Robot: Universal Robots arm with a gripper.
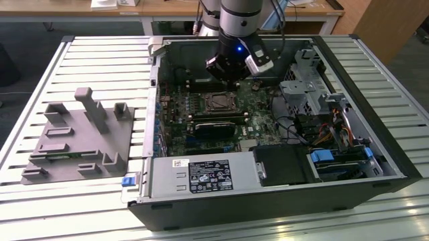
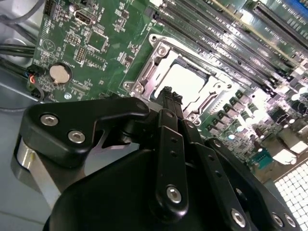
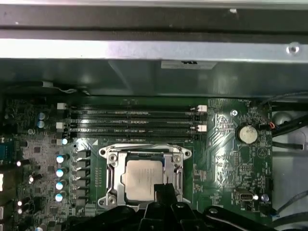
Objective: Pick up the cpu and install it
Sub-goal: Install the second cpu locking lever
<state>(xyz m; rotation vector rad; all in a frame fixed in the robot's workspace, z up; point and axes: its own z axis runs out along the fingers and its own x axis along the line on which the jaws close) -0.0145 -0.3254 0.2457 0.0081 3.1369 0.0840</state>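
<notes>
While the cpu (image 3: 142,179) already lies flat in the silver socket frame (image 3: 109,169) on the green motherboard (image 3: 226,144), its silver-grey top showing in both wrist views (image 2: 186,83), the gripper (image 2: 166,94) hangs just above one edge of it with the fingers (image 2: 167,130) drawn together and clamped on nothing that can be seen. My judgement is that the placing step is finished or nearly so, and that the work in hand is the seating of the chip: whatever move follows calls for care to keep the chip square in its bed and to avoid dragging the fingertips across the metal frame or the nearby memory slots (image 3: 134,120). In the exterior view the arm (image 1: 238,20) stands upright inside the open computer case (image 1: 375,150), directly over the socket (image 1: 220,102). The case lies on its side on a slatted metal tabletop (image 1: 100,55), with a power supply (image 1: 201,176) at its near corner and drive bays (image 1: 305,90) toward the exterior view's right. A grey plastic tray (image 1: 74,145) with upright posts sits on the tabletop toward the exterior view's left, close beside the case. Beyond the tabletop stand a wooden desk (image 1: 168,9) and a wooden panel (image 1: 385,22), over dark floor.
</notes>
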